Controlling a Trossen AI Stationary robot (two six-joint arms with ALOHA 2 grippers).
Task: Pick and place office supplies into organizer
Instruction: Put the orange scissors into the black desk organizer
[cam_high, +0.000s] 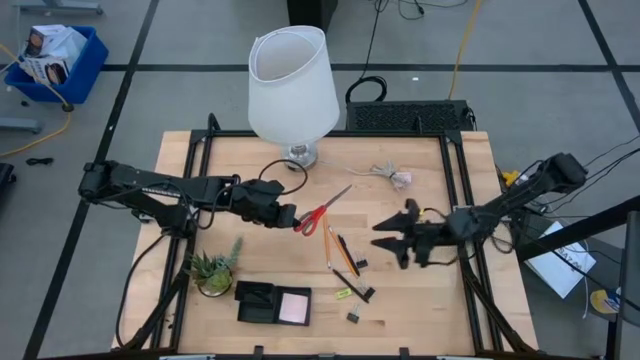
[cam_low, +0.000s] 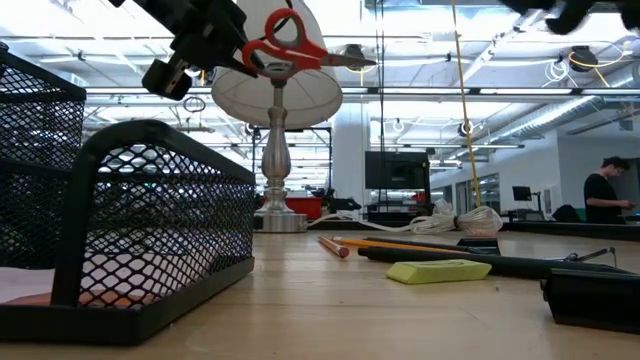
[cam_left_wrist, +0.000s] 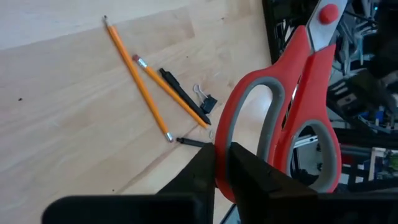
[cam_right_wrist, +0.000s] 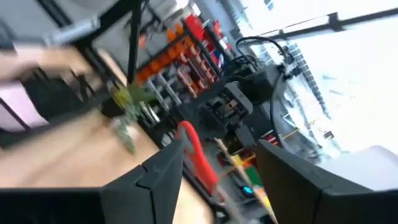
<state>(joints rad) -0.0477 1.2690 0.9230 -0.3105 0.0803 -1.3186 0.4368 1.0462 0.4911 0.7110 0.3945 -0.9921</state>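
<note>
Red-handled scissors (cam_high: 322, 214) hang in the air over the table's middle, held by my left gripper (cam_high: 288, 215), which is shut on them; the low view shows them high above the wood (cam_low: 292, 45). My right gripper (cam_high: 380, 234) hovers open to their right, with nothing between its fingers (cam_right_wrist: 163, 169). Two orange pencils (cam_high: 333, 247) and a dark pen (cam_high: 348, 254) lie on the table with small black binder clips (cam_high: 360, 264) beside them. The black organizer (cam_high: 258, 300) stands near the front edge, a pink sticky-note pad (cam_high: 295, 307) in it. My left gripper pinches the rim of one handle loop (cam_left_wrist: 221, 144) of the scissors between its two fingers, one finger outside the loop and the other on the side of its hole. The scissors are lifted clear of the table, roughly level, blades (cam_high: 343, 194) pointing toward the far right.
A white-shaded lamp (cam_high: 293, 85) stands at the far middle. A pale coiled cable bundle (cam_high: 394, 176) lies right of it. A small potted plant (cam_high: 214, 270) sits left of the organizer. A yellow-green piece (cam_high: 343, 293) and more clips (cam_high: 354, 316) lie near the front.
</note>
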